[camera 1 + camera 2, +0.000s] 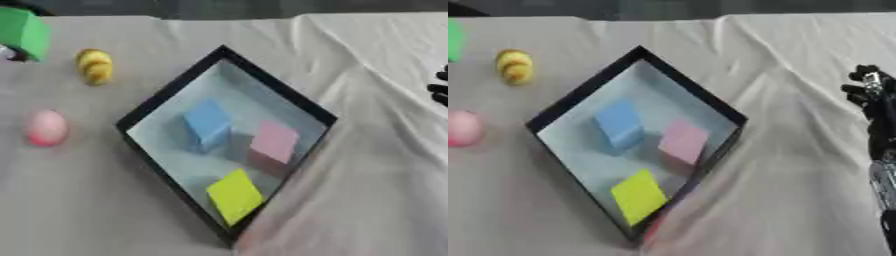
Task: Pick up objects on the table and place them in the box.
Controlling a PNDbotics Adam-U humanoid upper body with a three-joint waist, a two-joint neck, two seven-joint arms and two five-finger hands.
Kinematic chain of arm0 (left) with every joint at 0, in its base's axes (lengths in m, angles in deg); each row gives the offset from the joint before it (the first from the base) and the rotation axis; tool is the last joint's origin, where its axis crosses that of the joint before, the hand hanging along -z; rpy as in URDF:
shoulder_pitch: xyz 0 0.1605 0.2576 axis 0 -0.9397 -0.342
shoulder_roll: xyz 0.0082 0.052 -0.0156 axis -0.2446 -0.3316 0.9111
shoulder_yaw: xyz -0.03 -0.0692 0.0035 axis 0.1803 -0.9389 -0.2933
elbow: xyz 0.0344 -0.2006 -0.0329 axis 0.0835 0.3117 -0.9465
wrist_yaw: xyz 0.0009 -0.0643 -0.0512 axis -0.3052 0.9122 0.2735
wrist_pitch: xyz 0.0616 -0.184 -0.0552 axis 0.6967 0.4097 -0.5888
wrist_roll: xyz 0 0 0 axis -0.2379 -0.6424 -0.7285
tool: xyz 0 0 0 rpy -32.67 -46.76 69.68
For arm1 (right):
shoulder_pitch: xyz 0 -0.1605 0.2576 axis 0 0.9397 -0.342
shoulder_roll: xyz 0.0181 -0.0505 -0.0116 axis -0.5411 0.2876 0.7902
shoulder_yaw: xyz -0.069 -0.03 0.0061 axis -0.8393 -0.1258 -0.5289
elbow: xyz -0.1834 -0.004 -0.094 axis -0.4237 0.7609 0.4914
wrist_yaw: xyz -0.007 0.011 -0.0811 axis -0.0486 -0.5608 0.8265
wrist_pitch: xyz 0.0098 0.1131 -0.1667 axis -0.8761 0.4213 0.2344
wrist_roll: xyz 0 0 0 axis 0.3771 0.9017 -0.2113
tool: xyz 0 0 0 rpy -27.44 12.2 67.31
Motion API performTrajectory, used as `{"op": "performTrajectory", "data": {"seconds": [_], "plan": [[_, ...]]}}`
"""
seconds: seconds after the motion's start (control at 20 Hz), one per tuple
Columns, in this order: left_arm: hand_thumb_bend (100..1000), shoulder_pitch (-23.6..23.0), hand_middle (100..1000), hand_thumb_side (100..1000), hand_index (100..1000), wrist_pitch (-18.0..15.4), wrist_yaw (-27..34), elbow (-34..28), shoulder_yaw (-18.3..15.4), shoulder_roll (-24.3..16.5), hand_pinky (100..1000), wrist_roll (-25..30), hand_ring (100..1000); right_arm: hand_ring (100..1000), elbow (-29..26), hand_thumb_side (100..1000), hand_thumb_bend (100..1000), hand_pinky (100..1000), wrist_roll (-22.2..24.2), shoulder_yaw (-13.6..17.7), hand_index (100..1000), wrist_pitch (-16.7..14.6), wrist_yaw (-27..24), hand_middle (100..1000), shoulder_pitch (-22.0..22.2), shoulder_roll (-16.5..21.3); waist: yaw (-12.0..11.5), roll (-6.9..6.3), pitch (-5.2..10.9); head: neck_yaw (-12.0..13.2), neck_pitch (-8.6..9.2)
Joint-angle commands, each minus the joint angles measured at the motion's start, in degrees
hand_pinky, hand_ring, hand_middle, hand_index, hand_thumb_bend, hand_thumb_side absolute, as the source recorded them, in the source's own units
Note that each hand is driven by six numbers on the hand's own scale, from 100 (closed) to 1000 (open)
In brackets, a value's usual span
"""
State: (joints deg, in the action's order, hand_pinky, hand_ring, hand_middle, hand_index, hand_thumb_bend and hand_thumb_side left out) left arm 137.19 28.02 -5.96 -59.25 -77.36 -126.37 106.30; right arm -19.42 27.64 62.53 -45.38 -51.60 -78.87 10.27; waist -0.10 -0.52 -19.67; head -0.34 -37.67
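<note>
A black-rimmed box (166,97) lies askew in the middle of the white cloth. Inside it are a blue block (206,124), a pink block (274,142) and a yellow block (234,195). At the top left edge a green block (22,32) looks raised off the cloth. Dark parts of my left hand (9,52) show above and below it, closed around it. A yellow lumpy object (94,66) and a pink ball (46,128) lie on the cloth left of the box. My right hand (872,97) rests open at the right edge, fingers pointing left, well away from the box.
The cloth is creased to the right of the box, with folds running from the back right toward the front. The table's far edge runs along the top of the view.
</note>
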Motion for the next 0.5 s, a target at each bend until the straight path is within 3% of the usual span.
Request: {"op": "performTrajectory", "data": {"seconds": [0.05,0.3,0.5], "plan": [[599,-0.61,284,100,297,2.42,9.32,-15.43,4.34,-4.11,421,-3.58,301,747,-1.19,688,100,851,-0.17,0.83,792,-0.36,-0.25,745,-0.42,2.45,-0.14,-0.04,2.60,-0.47,-0.37],[611,1.40,291,100,304,5.74,22.17,-31.48,11.79,-0.90,486,3.26,353,748,-1.44,673,100,851,0.32,0.54,793,-0.56,-0.96,745,-1.60,2.62,-0.30,-0.14,3.84,-0.97,-0.97],[639,2.82,319,100,335,7.18,23.98,-35.28,16.81,3.69,508,8.80,392,748,-1.83,663,100,850,0.48,0.50,792,-0.71,-1.35,745,-1.74,3.27,-0.75,-0.27,4.63,-1.76,-1.71]]}}
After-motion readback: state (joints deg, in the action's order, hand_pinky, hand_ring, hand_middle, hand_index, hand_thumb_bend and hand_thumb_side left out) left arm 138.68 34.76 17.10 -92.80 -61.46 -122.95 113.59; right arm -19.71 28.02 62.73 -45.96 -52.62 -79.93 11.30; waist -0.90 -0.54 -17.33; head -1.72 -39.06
